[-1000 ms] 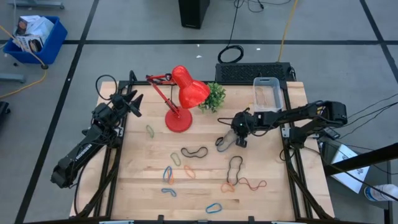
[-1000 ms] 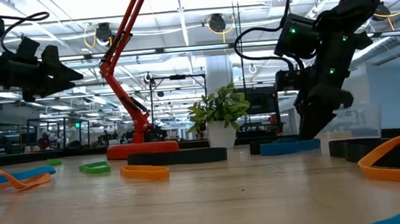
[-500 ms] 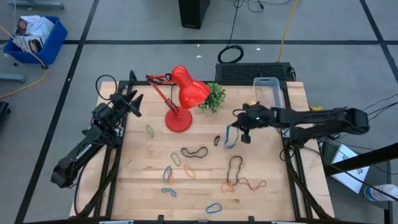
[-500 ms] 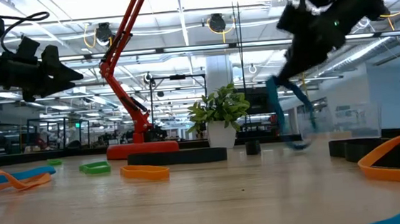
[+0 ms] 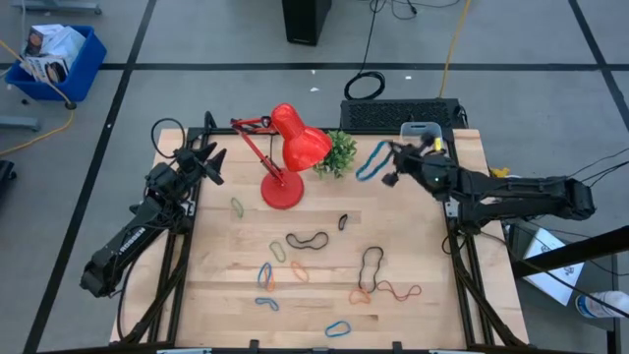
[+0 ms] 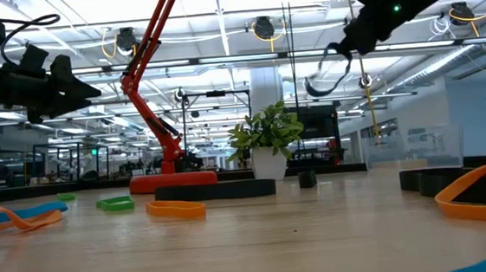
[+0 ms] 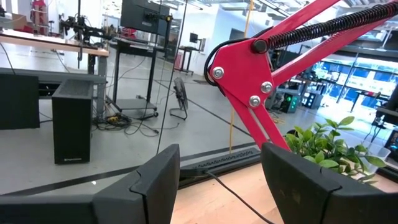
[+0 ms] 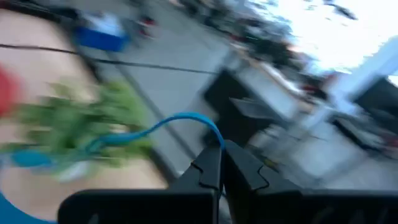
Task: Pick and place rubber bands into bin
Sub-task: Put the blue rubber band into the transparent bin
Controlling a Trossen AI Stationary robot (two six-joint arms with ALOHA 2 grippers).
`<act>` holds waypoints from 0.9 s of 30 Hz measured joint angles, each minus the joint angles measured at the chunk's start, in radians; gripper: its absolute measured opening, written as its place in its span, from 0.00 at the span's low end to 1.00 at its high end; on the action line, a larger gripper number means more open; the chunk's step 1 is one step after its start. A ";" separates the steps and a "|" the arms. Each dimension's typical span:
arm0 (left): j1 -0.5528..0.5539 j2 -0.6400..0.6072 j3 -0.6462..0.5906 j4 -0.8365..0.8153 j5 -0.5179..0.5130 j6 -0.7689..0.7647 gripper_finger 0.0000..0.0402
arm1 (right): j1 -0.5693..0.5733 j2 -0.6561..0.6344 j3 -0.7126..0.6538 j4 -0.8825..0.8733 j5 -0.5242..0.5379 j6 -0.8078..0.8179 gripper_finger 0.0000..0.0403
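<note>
While the left gripper (image 5: 209, 157) waits with fingers apart near the table's (image 5: 423, 256) left edge, the right gripper (image 5: 391, 165) is raised above the far right part, pinched tight on a blue rubber band (image 5: 371, 160) that hangs beside the bin (image 5: 424, 129). Other rubber bands (image 5: 308, 240) lie on the table.

1. A red desk lamp (image 5: 285, 147) was seen standing on the wooden table (image 5: 413, 246).
2. A small potted plant (image 5: 339, 152) was placed just beside it.
3. A blue crate (image 5: 54, 59) was left on the floor.
</note>
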 joint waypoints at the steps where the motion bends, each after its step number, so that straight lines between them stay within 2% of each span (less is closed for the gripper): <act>1: 0.000 0.000 0.000 0.000 0.000 0.000 0.57 | 0.000 0.000 0.000 0.018 0.046 -0.020 0.00; 5: 0.000 0.000 0.000 0.000 -0.001 0.000 0.57 | -0.005 -0.001 0.000 0.115 0.227 -0.130 0.00; 8: 0.000 0.000 0.000 0.000 -0.001 0.000 0.57 | -0.030 -0.001 0.000 0.173 0.306 -0.225 0.00; 11: 0.000 0.000 0.000 0.000 -0.001 0.000 0.57 | -0.073 -0.001 0.000 0.205 0.322 -0.287 0.00; 17: 0.000 0.000 0.000 0.000 -0.001 0.000 0.57 | -0.198 -0.001 0.000 0.167 0.339 -0.288 0.00; 27: 0.000 0.000 0.000 0.000 -0.001 0.000 0.57 | -0.380 -0.001 -0.009 0.004 0.304 -0.119 0.00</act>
